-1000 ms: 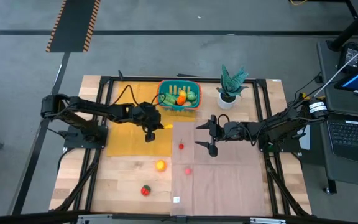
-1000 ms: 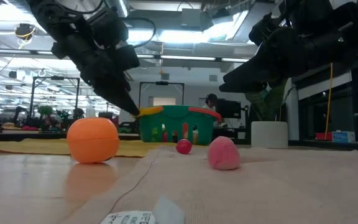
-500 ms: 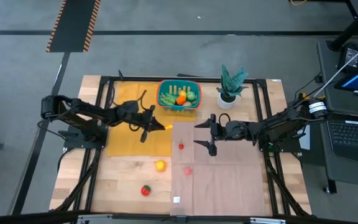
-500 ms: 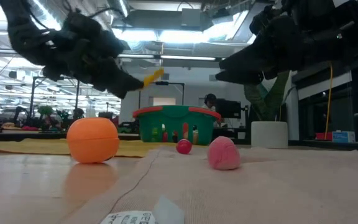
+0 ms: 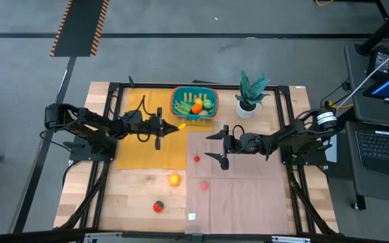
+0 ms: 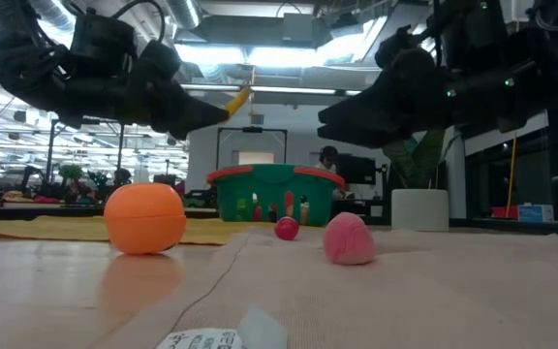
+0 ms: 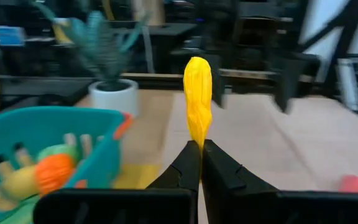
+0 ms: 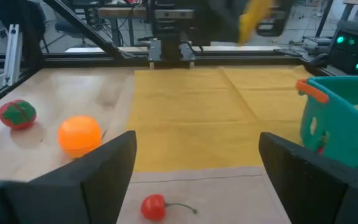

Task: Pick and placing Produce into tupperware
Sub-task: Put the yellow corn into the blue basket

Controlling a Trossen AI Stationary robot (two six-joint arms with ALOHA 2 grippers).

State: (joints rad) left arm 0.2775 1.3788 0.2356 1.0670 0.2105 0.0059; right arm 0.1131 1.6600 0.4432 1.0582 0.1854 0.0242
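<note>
Left claw [image 7: 199, 149] pinching yellow produce [image 7: 197, 99], right claw [image 8: 194, 171] spread, no legible writing

A potted green plant [image 5: 251, 88] in a white pot [image 5: 246, 108] stands at the far side of the wooden table [image 5: 134, 196], right of centre. A yellow cloth [image 5: 137, 152] covers the far left part of the tabletop and a pale pink cloth [image 5: 248, 196] the near right part, with a small white label [image 5: 192, 217] at its near left corner. To the right of the table sits an open laptop [image 5: 383, 145], and a yellow-and-black striped strip [image 5: 80, 27] marks the grey floor beyond the table's far left.
</note>
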